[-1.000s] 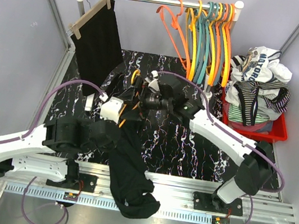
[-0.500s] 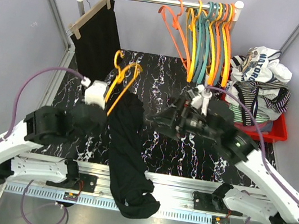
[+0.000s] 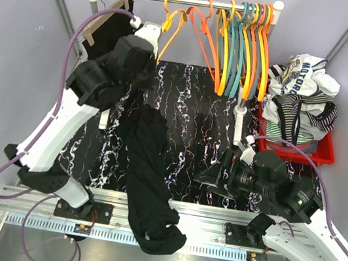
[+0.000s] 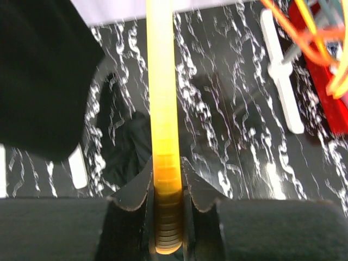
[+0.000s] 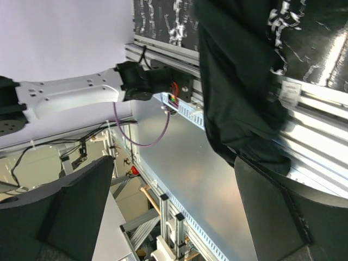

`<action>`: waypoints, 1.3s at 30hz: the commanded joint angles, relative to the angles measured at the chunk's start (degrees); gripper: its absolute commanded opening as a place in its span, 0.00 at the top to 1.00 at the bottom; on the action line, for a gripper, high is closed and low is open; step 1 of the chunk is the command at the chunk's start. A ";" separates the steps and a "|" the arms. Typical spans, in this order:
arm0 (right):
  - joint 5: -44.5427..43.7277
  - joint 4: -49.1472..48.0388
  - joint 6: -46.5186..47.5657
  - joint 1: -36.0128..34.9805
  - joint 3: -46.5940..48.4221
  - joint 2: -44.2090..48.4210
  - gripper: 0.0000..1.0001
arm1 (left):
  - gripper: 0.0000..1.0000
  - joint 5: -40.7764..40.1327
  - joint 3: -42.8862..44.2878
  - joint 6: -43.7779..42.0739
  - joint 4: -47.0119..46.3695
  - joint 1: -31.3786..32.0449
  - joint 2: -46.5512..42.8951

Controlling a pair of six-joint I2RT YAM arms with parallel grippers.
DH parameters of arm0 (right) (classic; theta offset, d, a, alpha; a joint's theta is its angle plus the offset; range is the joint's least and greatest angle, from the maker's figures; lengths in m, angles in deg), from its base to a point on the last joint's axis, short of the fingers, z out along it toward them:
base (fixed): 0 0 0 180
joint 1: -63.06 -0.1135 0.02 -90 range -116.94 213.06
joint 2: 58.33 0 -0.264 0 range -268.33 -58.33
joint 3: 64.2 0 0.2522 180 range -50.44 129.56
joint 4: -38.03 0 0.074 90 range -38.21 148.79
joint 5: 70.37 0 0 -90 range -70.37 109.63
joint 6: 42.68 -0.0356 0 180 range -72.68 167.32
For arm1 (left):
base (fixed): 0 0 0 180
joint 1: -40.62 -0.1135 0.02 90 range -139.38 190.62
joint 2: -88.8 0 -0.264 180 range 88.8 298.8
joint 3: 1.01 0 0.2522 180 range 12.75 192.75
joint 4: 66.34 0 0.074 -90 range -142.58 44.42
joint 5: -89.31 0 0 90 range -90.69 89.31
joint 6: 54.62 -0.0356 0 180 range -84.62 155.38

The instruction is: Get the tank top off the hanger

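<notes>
The tank top (image 3: 149,180) is off its hanger. It lies in a long heap on the tabletop (image 3: 210,110), well in front of the rail (image 3: 200,3), and its far-from-rail end droops over the tabletop's front edge. The left fingers (image 4: 139,191) are clamped on the bar of the yellow hanger (image 3: 170,22), held up just under the rail and left of the orange hangers (image 3: 206,30). The right fingers (image 5: 70,209) are spread wide with nothing in them, low and far from the rail.

The main risk is at the rail. From above I cannot tell whether the yellow hook is truly over the rail or only beside it. If it is not seated, letting go would drop the hanger onto the tabletop. A sideways nudge could also snag it in the orange hangers. Away from the rail, the overhanging cloth could slide off the edge if the right arm brushes it.
</notes>
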 commanded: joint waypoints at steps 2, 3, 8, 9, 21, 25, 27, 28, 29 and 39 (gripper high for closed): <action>-3.16 4.40 0.13 0.12 -0.62 3.45 0.00 | 1.00 1.86 9.96 -5.89 0.67 -2.77 6.27; -3.33 4.85 0.21 0.12 -0.62 3.80 0.00 | 1.00 1.68 11.63 -6.07 1.38 -2.95 7.59; -3.43 5.29 0.39 0.03 -0.88 4.95 0.00 | 1.00 2.11 23.23 -7.21 5.51 -4.09 16.03; -3.25 5.12 0.39 0.12 -1.06 4.95 0.00 | 1.00 2.29 24.64 -7.13 6.91 -4.26 17.00; -1.58 2.74 2.32 0.12 -3.08 1.27 0.00 | 0.04 3.08 10.78 -2.29 4.29 -3.91 12.62; -0.79 -0.41 5.66 0.12 -3.61 -4.26 0.00 | 0.01 3.08 7.09 -0.10 4.81 -3.22 8.93; -0.70 -1.38 8.63 -0.06 -3.26 -9.69 0.00 | 0.01 2.65 1.06 0.95 4.46 -2.43 3.51; -1.05 -1.65 9.96 -0.06 -2.82 -11.99 0.00 | 0.01 2.12 -1.95 2.26 2.63 -1.38 1.03; -1.92 -1.39 11.19 -0.49 -1.16 -14.54 0.00 | 0.01 2.20 -5.19 2.97 1.74 -0.84 -1.69; -20.63 -1.39 26.91 -15.52 27.83 -57.22 0.00 | 0.01 3.61 -43.18 14.05 -3.10 3.38 -39.57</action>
